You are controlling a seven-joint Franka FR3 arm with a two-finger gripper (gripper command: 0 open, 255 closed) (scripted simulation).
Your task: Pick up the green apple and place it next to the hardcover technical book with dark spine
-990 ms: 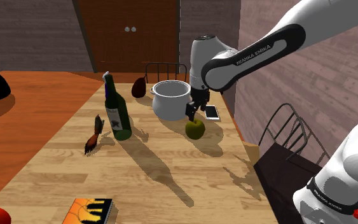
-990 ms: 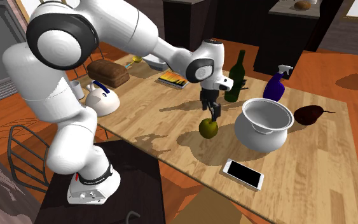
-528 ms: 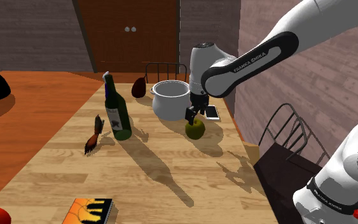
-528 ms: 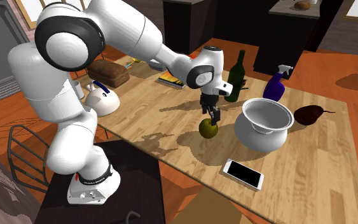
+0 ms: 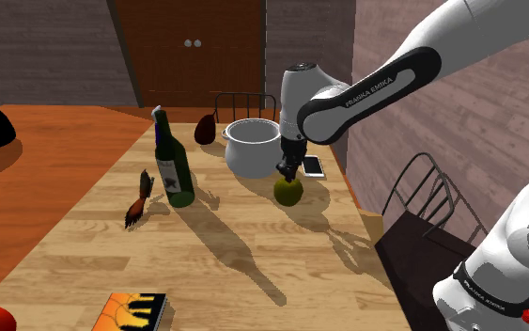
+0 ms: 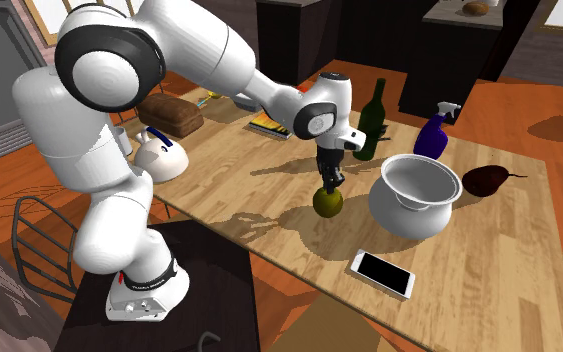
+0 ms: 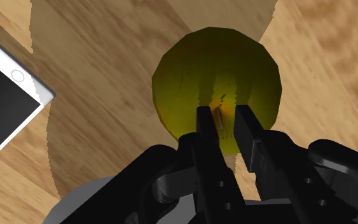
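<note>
The green apple (image 5: 288, 193) (image 6: 327, 204) (image 7: 215, 70) sits on the wooden table (image 5: 225, 273), in front of the white pot and the phone. My black gripper (image 5: 288, 175) (image 6: 330, 185) (image 7: 222, 119) stands straight above it, pointing down. Its fingers are drawn close together on top of the apple, pinching the stem between them. The book (image 5: 131, 312) (image 6: 270, 124), with an orange and yellow cover, lies at the table's near end in the shoulder view, well away from the apple.
A white pot (image 5: 251, 146) (image 6: 416, 192) stands just behind the apple, a phone (image 5: 313, 166) (image 7: 6, 102) beside it. A green bottle (image 5: 171, 160), a brush (image 5: 140, 197) and a dark pear (image 5: 205, 129) are to the shoulder view's left. A wire chair (image 5: 422, 197) stands off the table's right edge.
The gripper came down onto the apple and its fingers went from wide apart to nearly together on the stem. The apple has stayed in place.
</note>
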